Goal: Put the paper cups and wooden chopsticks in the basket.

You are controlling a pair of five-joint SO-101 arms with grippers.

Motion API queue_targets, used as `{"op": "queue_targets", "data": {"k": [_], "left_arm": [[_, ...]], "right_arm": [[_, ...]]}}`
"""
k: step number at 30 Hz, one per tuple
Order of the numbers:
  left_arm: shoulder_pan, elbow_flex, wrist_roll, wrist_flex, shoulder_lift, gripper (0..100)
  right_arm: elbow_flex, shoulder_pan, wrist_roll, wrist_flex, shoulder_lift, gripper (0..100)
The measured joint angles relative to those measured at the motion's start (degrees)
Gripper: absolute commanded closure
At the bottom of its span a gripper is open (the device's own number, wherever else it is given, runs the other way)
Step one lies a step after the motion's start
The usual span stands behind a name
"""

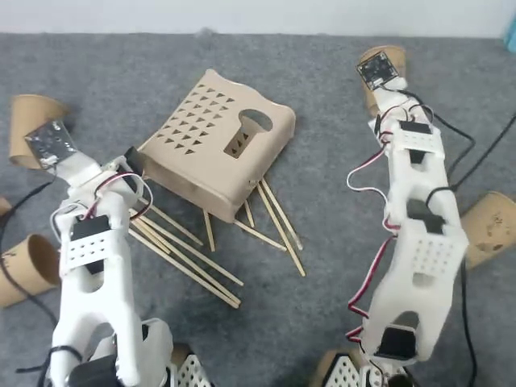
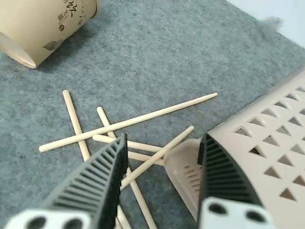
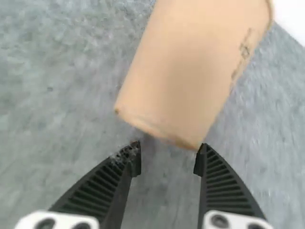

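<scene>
Remote station, two arms at work: I have both pincers released and nothing yet in the basket (image 1: 218, 141). It lies tipped in the upper middle of the high view, its perforated wall and handle cut-out facing up, propped on a scatter of wooden chopsticks (image 1: 197, 262). My left gripper (image 2: 162, 164) hangs with jaws spread at the basket's left corner, one jaw over the plastic and the other over the sticks. My right gripper (image 3: 167, 155) sits open at the upper right of the high view. It is just short of a paper cup (image 3: 190, 71) lying on its side, narrower end toward the fingertips. A second cup (image 1: 28, 121) lies at upper left, a third cup (image 1: 24, 270) at the left edge and a fourth cup (image 1: 492, 230) at the right edge, all well apart from the basket. I judge the right side the likelier place for a slip. The cup is round and light, so closing with only the tips on its end could squirt it away across the grey mat (image 1: 339, 161), or crush the wall. On the left, a jaw that lands on the basket corner instead of straddling it could shove the basket over the sticks and scatter them. Sticks pinned beneath it may resist any grasp. Until the basket is righted, anything I drop on it would probably slide off.
</scene>
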Motion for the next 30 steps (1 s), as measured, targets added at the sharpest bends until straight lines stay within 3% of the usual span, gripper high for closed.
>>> {"op": "queue_targets", "data": {"k": [8, 13, 15, 21, 30], "left_arm": [[0.0, 0.0, 0.0, 0.0, 0.0, 77], [-0.09, 0.0, 0.0, 0.0, 0.09, 77], [-0.09, 0.0, 0.0, -0.79, 0.09, 77], [-0.09, 0.53, 0.0, -2.11, 0.18, 77], [-0.09, 0.53, 0.18, -2.11, 0.18, 77]], "right_arm": [[-23.82, 0.7, 0.35, -0.18, 19.43, 80.9], [-39.21, 0.62, 0.44, -0.18, 30.33, 99.8], [-44.84, 0.7, 0.44, -0.18, 34.02, 96.6], [-60.04, 0.62, 0.44, 0.26, 42.55, 99.1], [-77.63, 0.62, 0.44, 25.58, 45.98, 99.1]]}}
